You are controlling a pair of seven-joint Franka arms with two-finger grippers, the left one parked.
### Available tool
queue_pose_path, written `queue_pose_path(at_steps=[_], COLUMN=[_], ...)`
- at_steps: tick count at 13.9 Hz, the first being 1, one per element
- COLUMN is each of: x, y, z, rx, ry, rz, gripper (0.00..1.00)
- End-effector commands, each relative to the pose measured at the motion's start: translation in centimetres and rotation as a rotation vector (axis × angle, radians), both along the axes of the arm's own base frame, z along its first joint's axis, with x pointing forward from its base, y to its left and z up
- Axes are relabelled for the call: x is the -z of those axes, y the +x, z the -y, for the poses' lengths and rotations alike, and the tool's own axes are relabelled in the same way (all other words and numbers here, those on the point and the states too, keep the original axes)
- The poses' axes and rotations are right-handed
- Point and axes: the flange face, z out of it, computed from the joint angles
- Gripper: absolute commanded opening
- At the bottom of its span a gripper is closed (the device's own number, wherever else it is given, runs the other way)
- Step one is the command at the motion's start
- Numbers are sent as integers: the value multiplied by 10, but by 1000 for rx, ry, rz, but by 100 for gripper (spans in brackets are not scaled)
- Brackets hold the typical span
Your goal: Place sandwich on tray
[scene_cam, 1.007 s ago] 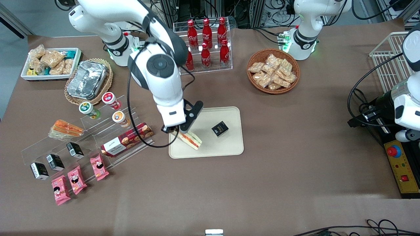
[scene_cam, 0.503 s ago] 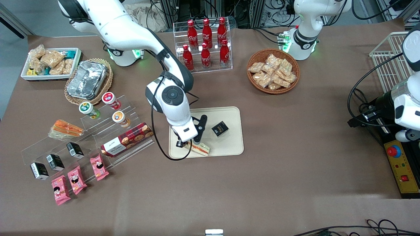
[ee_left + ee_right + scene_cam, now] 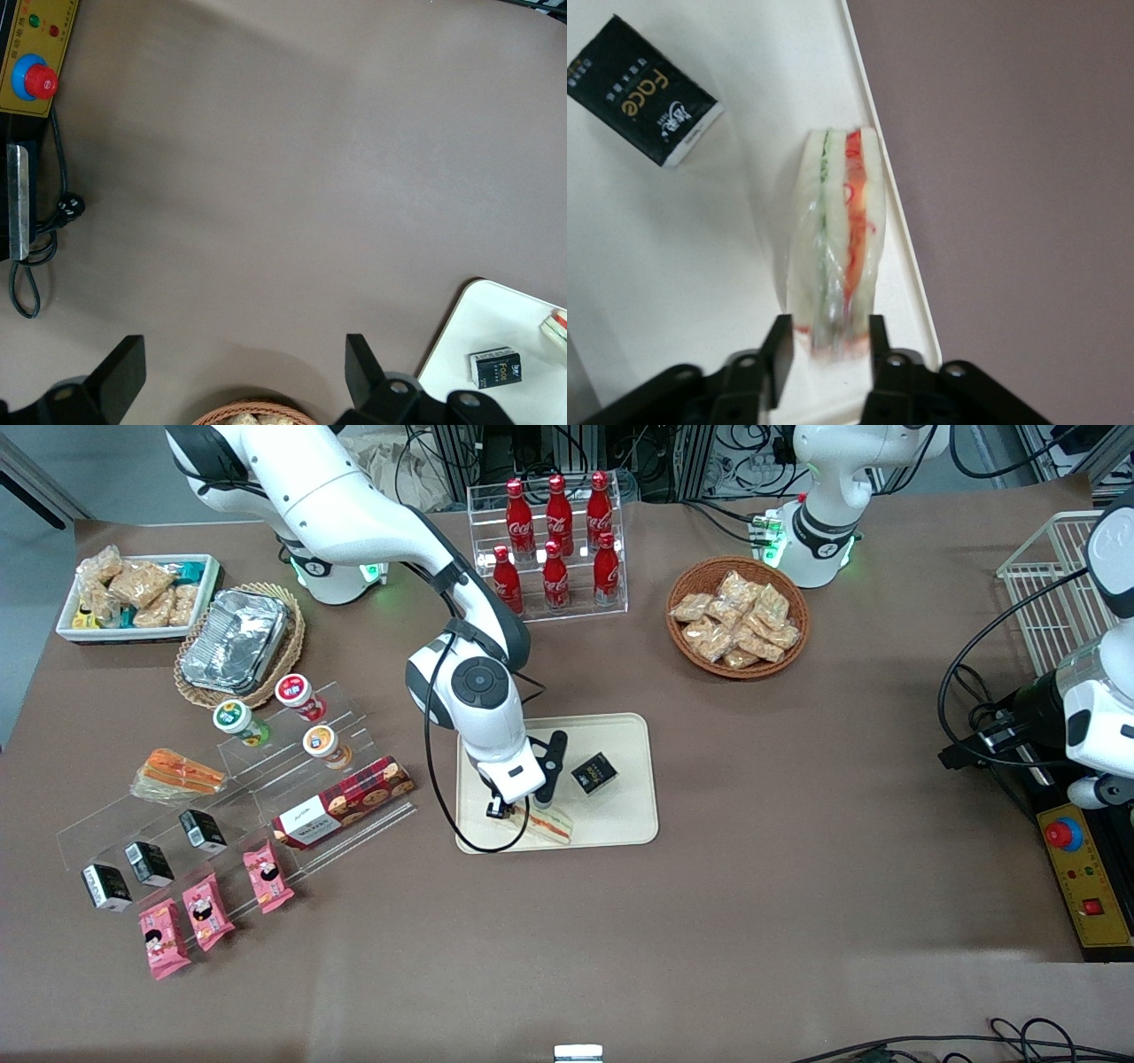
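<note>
The sandwich (image 3: 551, 825), a clear-wrapped wedge with red and green filling stripes, lies on the cream-beige tray (image 3: 620, 819) close to the tray's rim nearest the front camera. My right gripper (image 3: 523, 810) is low over the tray and opening over the sandwich's narrow end. In the right wrist view the two fingers of the gripper (image 3: 828, 343) are apart above the end of the sandwich (image 3: 837, 239), which rests on the tray (image 3: 700, 266) beside its rim. A small black box (image 3: 594, 772) lies on the tray farther from the camera; it also shows in the right wrist view (image 3: 642, 88).
A twin orange-edged wedge (image 3: 177, 775) lies toward the working arm's end, beside a clear stepped shelf with cups, small boxes and a cookie box (image 3: 344, 802). A cola bottle rack (image 3: 554, 540), a snack basket (image 3: 737, 615) and a foil container (image 3: 235, 640) stand farther back.
My gripper came down with the sandwich and shifted a little toward the parked arm's end. The sandwich went from hanging above the tray to lying on it.
</note>
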Motion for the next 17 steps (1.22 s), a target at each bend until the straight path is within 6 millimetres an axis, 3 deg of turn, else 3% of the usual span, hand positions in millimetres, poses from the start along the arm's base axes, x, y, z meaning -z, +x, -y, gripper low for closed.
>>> queue_pose_path(at_steps=[1,4,6,8,11,14,17], x=[-7,-40,-79,-117,-174,-196,-225], y=[5,13,21,32,36,37,41], z=[8,16,40,80,135,186,240], rx=[65,93,206,441,591,871,969], ry=[63,94,120,161,165,134,145], rz=[-33,-9,-33,-88,-106,-163,-161], gripper=[100,100,100,100,100,100,100])
